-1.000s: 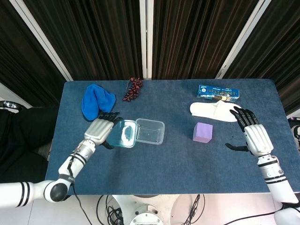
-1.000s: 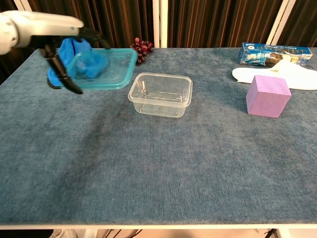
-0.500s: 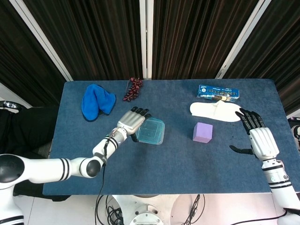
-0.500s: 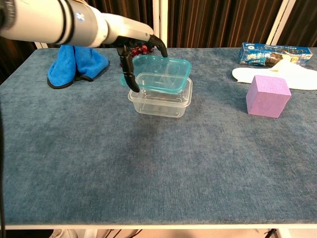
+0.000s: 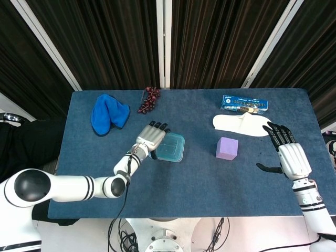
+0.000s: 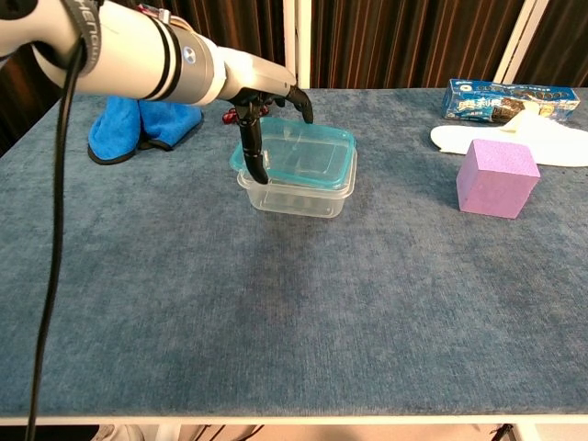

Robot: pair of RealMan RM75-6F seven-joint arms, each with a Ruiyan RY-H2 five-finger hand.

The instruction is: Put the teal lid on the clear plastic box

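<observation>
The robot's left hand (image 6: 260, 108) holds the teal lid (image 6: 296, 156) by its near-left edge, thumb hooked down the side and the other fingers arched over the top, with the lid lying on the clear plastic box (image 6: 296, 191) at mid-table (whether it is pressed fully home cannot be told). In the head view the same hand (image 5: 151, 137) covers the lid's (image 5: 169, 147) left end. Just behind the hand lies a bunch of dark grapes (image 5: 149, 99), and beyond its wrist side a crumpled blue cloth (image 5: 108, 114). Well off to the other side of the box sit a purple cube (image 5: 227, 148), a white cloth (image 5: 239, 125) and a blue snack packet (image 5: 243, 103), none touching the box. The right hand (image 5: 286, 152) hovers near the table's (image 5: 199, 194) far right edge, palm down, fingers spread and holding nothing, with the white cloth just in front of its fingertips.
</observation>
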